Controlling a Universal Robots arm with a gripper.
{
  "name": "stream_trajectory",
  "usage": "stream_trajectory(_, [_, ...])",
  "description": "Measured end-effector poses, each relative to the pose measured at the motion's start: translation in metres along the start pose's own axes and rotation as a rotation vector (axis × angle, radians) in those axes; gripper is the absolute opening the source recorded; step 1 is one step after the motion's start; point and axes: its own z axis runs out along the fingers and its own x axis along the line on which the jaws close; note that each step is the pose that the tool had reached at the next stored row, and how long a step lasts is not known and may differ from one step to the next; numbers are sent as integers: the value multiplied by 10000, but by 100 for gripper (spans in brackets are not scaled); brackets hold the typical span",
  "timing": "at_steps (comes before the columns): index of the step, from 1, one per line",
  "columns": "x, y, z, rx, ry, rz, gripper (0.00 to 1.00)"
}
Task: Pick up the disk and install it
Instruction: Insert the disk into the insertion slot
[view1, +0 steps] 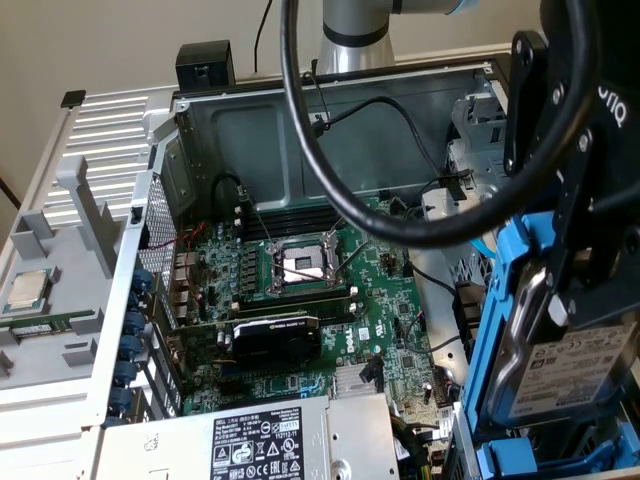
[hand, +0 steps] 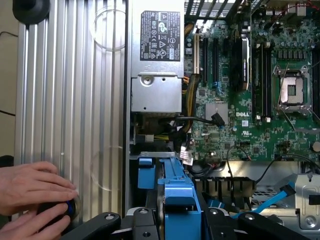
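We find the disk (view1: 572, 372) at the exterior view's right edge, held upright at the open computer case's drive bay, close to the camera; its long axis runs nearly up and down, the upper end leaning a little toward the exterior view's right and the lower end toward the left; its broad face with the white barcode label is turned toward this camera, and the blue carrier frame runs along its left side and under its lower end.

The gripper (view1: 585, 290) comes down onto the disk's upper part; in the wrist view the two black fingers stand on either side of the blue frame with its narrow edge between them, so we read the jaws as about half closed and clamped on the disk.

Inside the case the motherboard (view1: 330, 300) lies flat, with the bare processor socket (view1: 300, 265) near its middle and a black graphics card (view1: 275, 340) just below it; the silver power supply (view1: 270, 445) with its black-and-white warning label sits at the near edge.

A thick black cable (view1: 300, 140) loops across the upper part of the exterior view; a small square processor chip (view1: 28, 290) rests on a grey tray at the exterior view's left.

In the wrist view a person's hands (hand: 35, 200) rest on a ribbed metal panel (hand: 75, 100), fingers around a small black knob with a blue ring (hand: 71, 207).
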Motion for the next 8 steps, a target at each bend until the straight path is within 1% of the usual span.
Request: stream_trajectory(8, [0, -15, 8, 0, -1, 1, 37])
